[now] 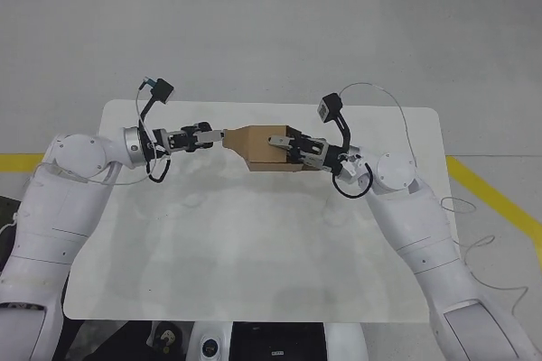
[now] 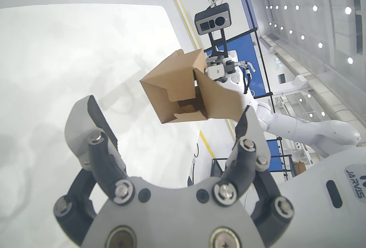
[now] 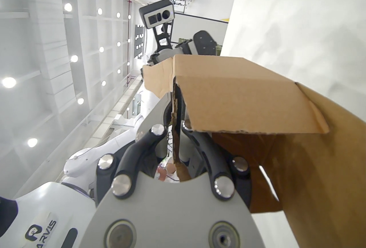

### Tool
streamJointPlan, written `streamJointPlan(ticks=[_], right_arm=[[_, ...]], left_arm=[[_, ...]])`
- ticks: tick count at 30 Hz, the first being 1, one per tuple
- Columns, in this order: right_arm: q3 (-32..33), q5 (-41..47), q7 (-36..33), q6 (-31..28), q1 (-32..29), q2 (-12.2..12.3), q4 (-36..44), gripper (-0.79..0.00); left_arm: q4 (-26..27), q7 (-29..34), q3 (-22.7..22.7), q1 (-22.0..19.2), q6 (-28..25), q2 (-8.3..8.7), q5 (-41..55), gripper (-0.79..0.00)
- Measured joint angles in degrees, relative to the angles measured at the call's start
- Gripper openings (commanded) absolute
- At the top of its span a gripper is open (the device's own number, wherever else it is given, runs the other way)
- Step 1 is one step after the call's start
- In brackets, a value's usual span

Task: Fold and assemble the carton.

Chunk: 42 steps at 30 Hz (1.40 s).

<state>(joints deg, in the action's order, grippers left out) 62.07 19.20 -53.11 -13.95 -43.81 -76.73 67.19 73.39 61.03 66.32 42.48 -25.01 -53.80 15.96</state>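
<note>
Top view: carton [image 1: 264,147] held aloft, upper centre, over surface [image 1: 253,253]; right fingers [image 1: 277,141] clamp its wall, left fingers [image 1: 213,136] spread open beside the loose flap [image 2: 220,100]. Judged mid-fold; next, press flap inward.

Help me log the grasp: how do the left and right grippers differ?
The left gripper is open; the right gripper is shut on a wall of the carton. The left gripper sits outside the carton, by a flap; the right gripper has one finger inside. Both face the carton from opposite ends.
</note>
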Motion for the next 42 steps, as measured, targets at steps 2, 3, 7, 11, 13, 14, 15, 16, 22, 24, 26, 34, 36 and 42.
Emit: streamJointPlan(ticks=[2,3,7,11,13,14,15,16,22,24,26,34,36,42], right_arm=[[0.1,-0.8,0.7,0.6,-0.2,0.1,0.1,-0.785],[0.1,-1.1,1.0,1.0,-0.3,0.1,0.2,-0.785],[-0.4,-1.4,1.3,1.7,-0.3,0.0,0.3,-0.785],[-1.0,-1.4,1.3,1.8,0.1,-0.1,0.4,-0.785],[-1.3,-1.7,1.3,1.6,0.3,-0.1,0.7,-0.785],[-1.4,-1.9,1.2,1.5,0.4,-0.1,1.0,-0.785],[-1.5,-2.1,1.1,1.3,0.4,-0.2,1.2,-0.785],[-1.6,-2.1,1.1,1.3,0.4,-0.2,1.4,-0.785],[-1.8,-1.6,0.8,0.7,0.3,-0.2,2.4,-0.785],[-1.7,-1.4,0.7,0.6,0.3,-0.2,2.7,-0.785],[-1.6,-1.2,0.6,0.6,0.1,-0.2,2.8,-0.785],[-1.6,0.8,-0.1,0.1,-0.3,-0.2,3.9,-0.785],[-1.7,1.4,-0.3,-0.1,-0.4,-0.3,4.1,-0.785],[-1.9,2.9,-0.6,-0.6,-0.5,-0.4,4.2,-0.785]], left_arm=[[0.5,0.2,0.6,0.2,0.0,0.14,0.2,0.000],[0.9,0.4,0.9,0.3,0.0,0.23,0.3,0.000],[2.1,0.6,1.4,0.7,0.1,0.36,0.0,0.000],[2.7,0.3,0.8,0.7,0.3,0.30,-1.6,0.000],[2.6,0.1,0.4,0.5,0.6,0.23,-2.6,0.000],[2.5,-0.1,0.3,0.4,0.6,0.21,-3.2,0.000],[2.4,-0.4,0.0,0.2,0.6,0.17,-4.1,0.000],[2.3,-0.6,-0.1,0.1,0.7,0.14,-4.7,0.000],[0.5,-1.5,-1.0,-0.4,1.0,-0.04,-7.3,0.000],[0.0,-1.4,-1.2,-0.3,0.9,-0.05,-7.7,0.000],[-0.4,-1.4,-1.3,-0.2,0.8,-0.04,-8.0,0.000],[-1.6,-1.2,-1.2,0.1,0.5,0.01,-8.7,0.000],[-1.7,-1.1,-1.3,0.1,0.6,-0.01,-8.6,0.000],[-1.0,-0.9,-1.8,0.4,0.9,-0.16,-8.0,0.000]])
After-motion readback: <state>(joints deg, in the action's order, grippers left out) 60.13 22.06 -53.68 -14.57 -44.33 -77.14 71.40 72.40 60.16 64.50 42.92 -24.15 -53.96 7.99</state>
